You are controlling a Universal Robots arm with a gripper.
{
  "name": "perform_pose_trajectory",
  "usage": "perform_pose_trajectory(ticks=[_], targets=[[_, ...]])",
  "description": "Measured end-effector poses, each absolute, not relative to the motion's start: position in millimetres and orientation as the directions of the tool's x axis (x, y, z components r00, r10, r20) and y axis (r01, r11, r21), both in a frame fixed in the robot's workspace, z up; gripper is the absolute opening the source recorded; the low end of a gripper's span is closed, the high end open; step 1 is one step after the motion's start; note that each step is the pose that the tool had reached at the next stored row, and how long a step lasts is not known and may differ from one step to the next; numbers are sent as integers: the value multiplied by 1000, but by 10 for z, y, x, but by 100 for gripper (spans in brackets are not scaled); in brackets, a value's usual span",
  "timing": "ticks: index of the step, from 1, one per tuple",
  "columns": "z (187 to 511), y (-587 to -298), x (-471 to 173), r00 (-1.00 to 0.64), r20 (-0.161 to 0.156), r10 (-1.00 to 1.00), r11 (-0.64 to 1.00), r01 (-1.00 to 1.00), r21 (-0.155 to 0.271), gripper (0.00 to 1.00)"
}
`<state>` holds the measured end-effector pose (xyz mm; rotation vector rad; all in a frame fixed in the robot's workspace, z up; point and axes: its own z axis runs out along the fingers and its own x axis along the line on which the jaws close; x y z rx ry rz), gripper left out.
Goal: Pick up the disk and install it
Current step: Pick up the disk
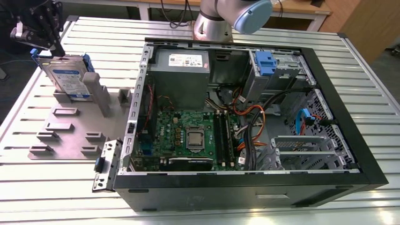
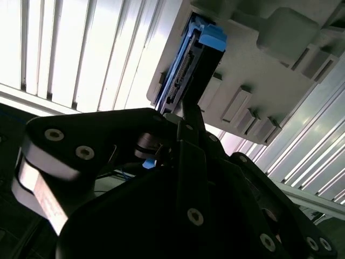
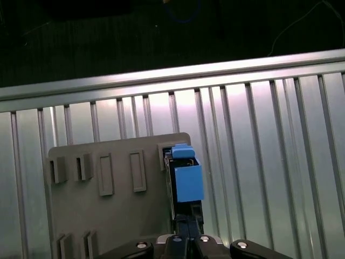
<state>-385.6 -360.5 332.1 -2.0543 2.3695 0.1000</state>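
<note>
The disk [image 1: 70, 79] stands on edge in a slot of the grey holder plate [image 1: 69, 126] at the exterior view's left, its white-and-blue label facing out and its blue carrier around it. My gripper [image 1: 47, 52] stands at the middle of the disk's upper edge. In both wrist views the disk [image 3: 186, 172] [image 2: 186, 65] is seen edge-on, and my gripper [image 3: 187, 218] [image 2: 190, 110] has its dark fingers closed together at the disk's upper edge. The disk's lower edge still sits in the holder.
An open computer case [image 1: 350, 140] lies to the exterior view's right of the holder, with a grey power supply box [image 1: 181, 70], a motherboard [image 1: 187, 136], loose cables and a drive bay with a blue latch [image 1: 265, 63]. All rests on a slatted metal table [image 1: 37, 187].
</note>
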Motion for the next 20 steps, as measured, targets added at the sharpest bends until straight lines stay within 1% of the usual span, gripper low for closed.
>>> perform_pose_trajectory(ticks=[4, 5, 6, 8, 9, 11, 12, 13, 14, 15, 16, 17, 20], targets=[[3320, -3605, -3856, -143, -45, -989, 141, -989, 46, 11], [3320, -3605, -3856, -143, -45, -989, 141, -989, 46, 17], [3320, -3605, -3856, -143, -45, -989, 140, -989, 46, 17], [3320, -3605, -3856, -142, -45, -989, 140, -989, 46, 29], [3320, -3605, -3856, -142, -45, -989, 140, -989, 46, 29], [3320, -3605, -3856, -142, -45, -989, 140, -989, 46, 41], [3320, -3605, -3856, -142, -45, -989, 140, -989, 46, 41], [3321, -3605, -3856, -142, -45, -989, 140, -989, 46, 47], [3320, -3605, -3856, -142, -45, -989, 140, -989, 46, 47], [3320, -3605, -3856, -142, -45, -989, 140, -989, 46, 53], [3320, -3605, -3856, -142, -45, -989, 140, -989, 46, 53], [3320, -3605, -3856, -142, -45, -989, 140, -989, 46, 59], [3314, -3605, -3855, -110, -45, -993, 108, -993, 46, 59]])
